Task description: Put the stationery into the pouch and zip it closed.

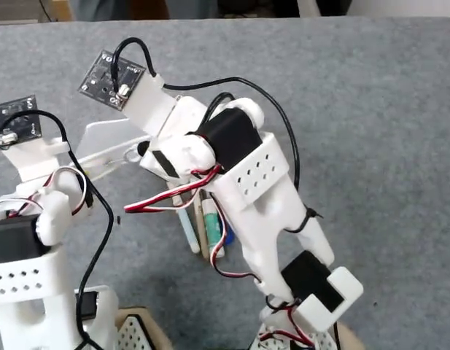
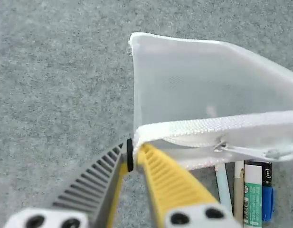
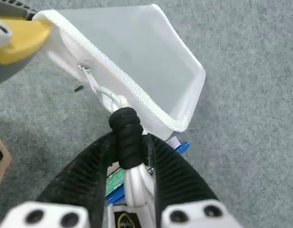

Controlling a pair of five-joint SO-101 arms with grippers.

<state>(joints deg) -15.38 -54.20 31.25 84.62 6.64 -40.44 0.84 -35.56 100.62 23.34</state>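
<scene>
On the grey worktop (its cover is fuzzy, like felt) the left gripper, with ribbed yellow and grey jaws, pinches a corner of the pouch at the zipper's end. This pouch is flat, translucent white, with a woven zipper band. Next, the right gripper, black and ribbed, is closed on the black knotted pull. Some stationery lies on the worktop just beside the pouch, under the right arm.
</scene>
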